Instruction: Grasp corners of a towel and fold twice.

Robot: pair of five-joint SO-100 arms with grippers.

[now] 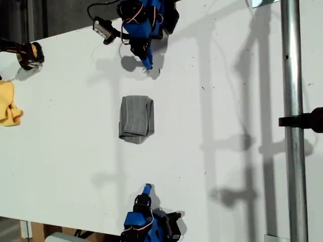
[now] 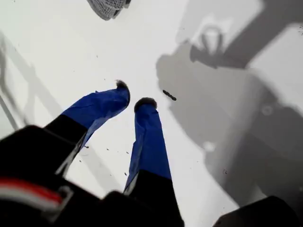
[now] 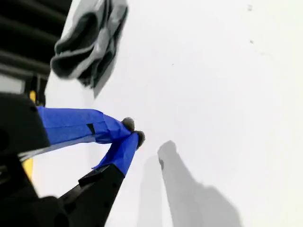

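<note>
On the white worktop [image 1: 60, 151] the towel [image 1: 136, 118] lies folded into a small grey bundle, its thin white stripes running along its length and one end bunched and rounded. It sits between the two blue arms, well apart from both, and nothing touches it.

Ahead of the first pincer [image 2: 134, 94], well beyond the tips, only a striped edge of the towel [image 2: 106, 7] shows. This pincer's blue-taped jaws stand a little apart, with a narrow gap between the dark tips, and they grip nothing; bare worktop lies under them.

The second pincer [image 3: 133, 132] has its tips pressed together, closed on nothing. The towel [image 3: 90, 42] lies ahead of it and off to one side, its folds showing as thick grey layers.

Which arm carries which pincer I cannot tell from the exterior view. A yellow cloth [image 1: 9, 108] lies at the exterior view's left edge, far from both pincers.
</note>
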